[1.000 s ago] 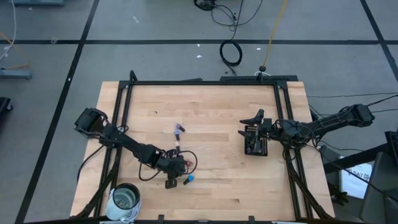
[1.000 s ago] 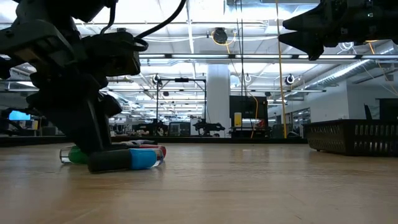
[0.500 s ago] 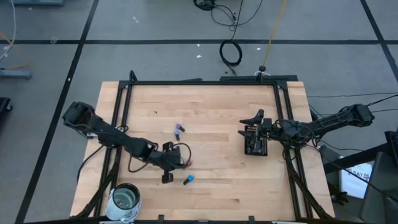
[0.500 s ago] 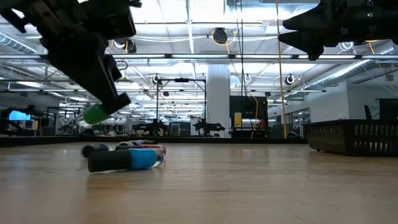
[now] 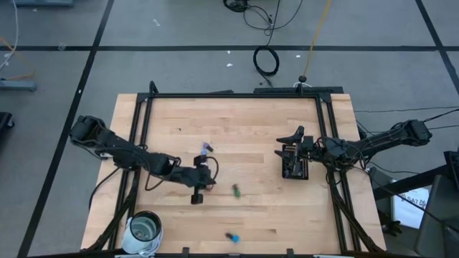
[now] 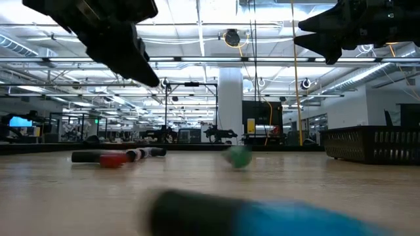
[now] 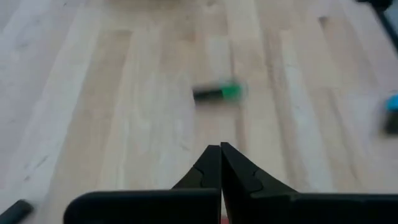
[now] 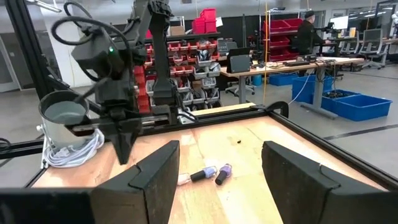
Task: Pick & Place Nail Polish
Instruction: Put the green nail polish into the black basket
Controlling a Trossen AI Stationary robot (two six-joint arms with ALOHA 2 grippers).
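The nail polish bottles lie loose on the worktop (image 5: 287, 215): a green one (image 5: 234, 190) mid-worktop, a blue one (image 5: 232, 236) at the near edge; it could roll off. The left claw (image 5: 195, 198) is closed, empty; the right claw (image 5: 292, 137) gapes empty over the tray (image 5: 295, 169).

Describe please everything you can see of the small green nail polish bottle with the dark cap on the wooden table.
The small green nail polish bottle is a tiny cylinder, green at one end with a dark cap at the other. It looks blurred, so it may be moving. It lies on its side on the light wooden table, free, with nothing touching it. It sits just ahead of the left gripper, which is shut and empty above the table.
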